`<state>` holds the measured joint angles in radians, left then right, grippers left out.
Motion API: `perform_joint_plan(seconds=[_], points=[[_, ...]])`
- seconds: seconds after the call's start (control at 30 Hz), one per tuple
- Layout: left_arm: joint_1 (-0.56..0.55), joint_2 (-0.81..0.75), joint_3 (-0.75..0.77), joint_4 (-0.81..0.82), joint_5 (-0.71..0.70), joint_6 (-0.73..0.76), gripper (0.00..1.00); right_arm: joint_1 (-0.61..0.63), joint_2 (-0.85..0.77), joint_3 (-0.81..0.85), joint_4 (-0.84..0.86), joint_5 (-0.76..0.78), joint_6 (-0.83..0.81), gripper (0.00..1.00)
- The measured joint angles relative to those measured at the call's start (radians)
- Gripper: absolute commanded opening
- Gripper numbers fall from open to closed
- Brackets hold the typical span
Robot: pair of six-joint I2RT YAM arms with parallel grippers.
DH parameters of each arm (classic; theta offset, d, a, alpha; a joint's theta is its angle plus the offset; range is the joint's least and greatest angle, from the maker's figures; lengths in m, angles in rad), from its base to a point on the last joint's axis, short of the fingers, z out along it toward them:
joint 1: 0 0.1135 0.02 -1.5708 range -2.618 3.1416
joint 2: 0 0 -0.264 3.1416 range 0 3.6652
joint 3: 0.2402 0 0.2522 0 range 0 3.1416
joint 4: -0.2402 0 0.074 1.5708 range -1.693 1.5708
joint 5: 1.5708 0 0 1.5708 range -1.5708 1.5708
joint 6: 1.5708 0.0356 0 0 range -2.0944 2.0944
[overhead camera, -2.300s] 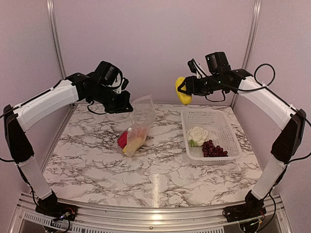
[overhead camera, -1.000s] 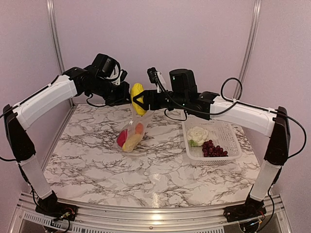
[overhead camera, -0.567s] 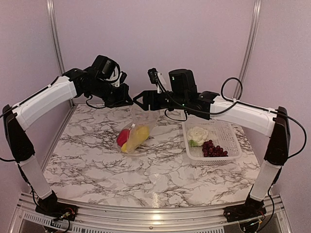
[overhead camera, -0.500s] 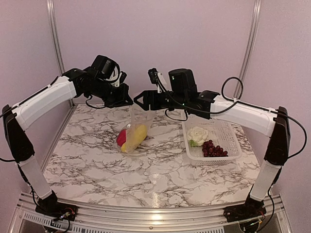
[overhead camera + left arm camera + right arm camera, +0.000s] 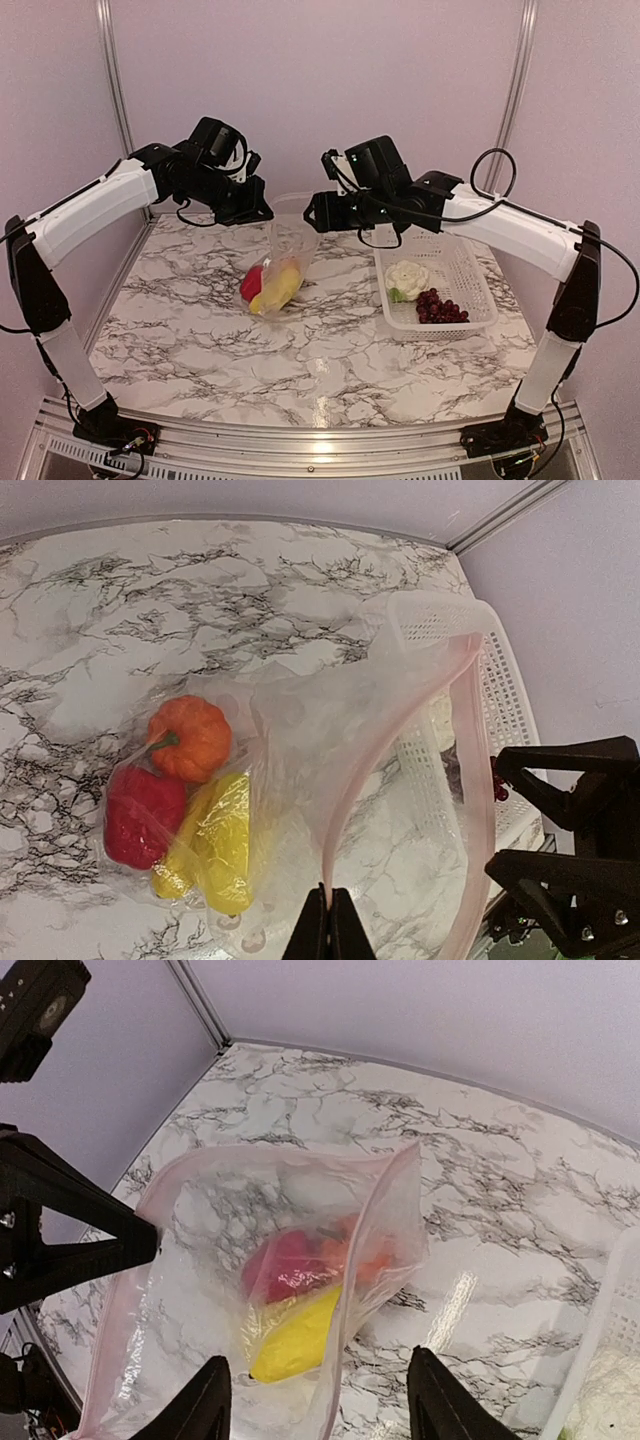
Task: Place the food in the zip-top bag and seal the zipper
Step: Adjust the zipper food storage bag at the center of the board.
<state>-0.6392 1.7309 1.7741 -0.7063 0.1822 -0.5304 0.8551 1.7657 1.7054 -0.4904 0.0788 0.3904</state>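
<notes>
Top cam: the left gripper (image 5: 264,213) is pinched onto the mouth edge of the clear crinkly zip-top bag (image 5: 290,240) and holds that end up off the marble table (image 5: 200,340). The bag's bottom rests on the table with the red toy pepper (image 5: 251,285) and the yellow toy piece (image 5: 282,284) inside. The right gripper (image 5: 314,212) hangs at the bag mouth's 3 o'clock, just beside it. Further out toward 3 o'clock is the white lattice plastic basket (image 5: 470,262), holding the white cauliflower with green leaves (image 5: 405,277) and the dark purple grape bunch (image 5: 441,307).

Left wrist cam: the fingers are closed together on the pinkish zipper strip (image 5: 331,845) at 6 o'clock. The orange round toy fruit (image 5: 190,737) sits in the bag at the pepper's 1 o'clock, touching it.

Right wrist cam: its own fingers are spread apart with nothing in them. The open bag mouth is below, with the food down at the bottom.
</notes>
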Motion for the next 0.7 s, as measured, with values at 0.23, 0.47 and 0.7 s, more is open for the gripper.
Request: perform_joint_plan(seconds=[0.23, 0.47, 0.7], points=[[0.002, 0.0, -0.016, 0.002, 0.0, 0.007, 0.0, -0.002, 0.103, 0.079, -0.11, -0.027, 0.022, 0.07], [0.003, -0.014, -0.018, 0.002, -0.022, 0.019, 0.0, -0.003, 0.15, 0.246, -0.168, -0.11, 0.025, 0.01], [0.007, -0.183, -0.09, 0.059, -0.143, 0.045, 0.0, -0.007, 0.147, 0.354, -0.153, -0.138, 0.006, 0.08]])
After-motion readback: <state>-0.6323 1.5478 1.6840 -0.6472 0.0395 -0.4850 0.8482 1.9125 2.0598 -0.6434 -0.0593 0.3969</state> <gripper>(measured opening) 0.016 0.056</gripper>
